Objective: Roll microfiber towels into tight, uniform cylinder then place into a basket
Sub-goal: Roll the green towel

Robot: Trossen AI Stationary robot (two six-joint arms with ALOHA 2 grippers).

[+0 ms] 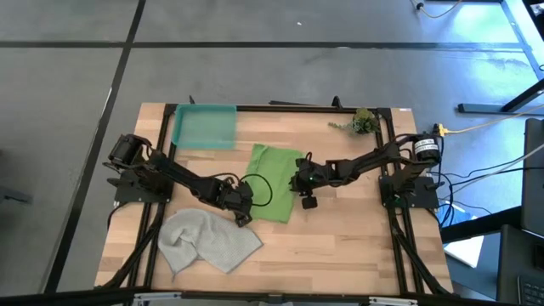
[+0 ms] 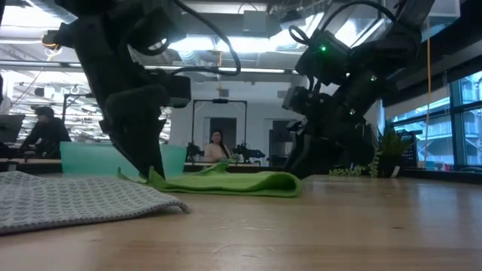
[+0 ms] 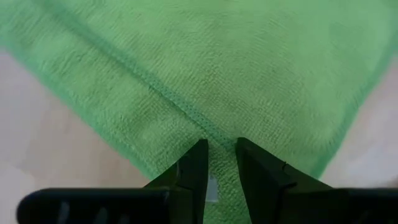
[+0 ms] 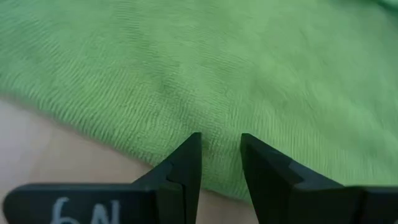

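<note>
The lime green towel [image 1: 274,183] lies folded on the wooden table's middle, and in the low view it is a flat, low heap [image 2: 233,182]. My left gripper [image 1: 245,211] is part open at the towel's near left corner. My right gripper [image 1: 299,182] is part open just above its right edge. A pale grey towel [image 1: 208,240] lies crumpled at the near left, touched by neither gripper. The teal basket [image 1: 204,126] stands at the far left. My left gripper [image 3: 222,146] is part open at the green towel's near left corner [image 3: 221,132], where a hemmed edge runs into the gap between the two fingers. The fingers slant steeply down from the left. The corner stands slightly raised [image 2: 153,178]; the rest lies on the table. My right gripper [image 4: 221,140] has its two parted fingers just above the towel's right edge [image 4: 219,163], coming slanting down from the table's right. How many layers it has, I cannot tell. The towel lies slack on the table around the fingers.
A small leafy plant sprig [image 1: 361,121] lies at the far right corner. Black frame rails [image 1: 391,161] run along the table's sides. Bare wood [image 1: 340,246] spreads across the near right. People sit in the room beyond the table [image 2: 217,147].
</note>
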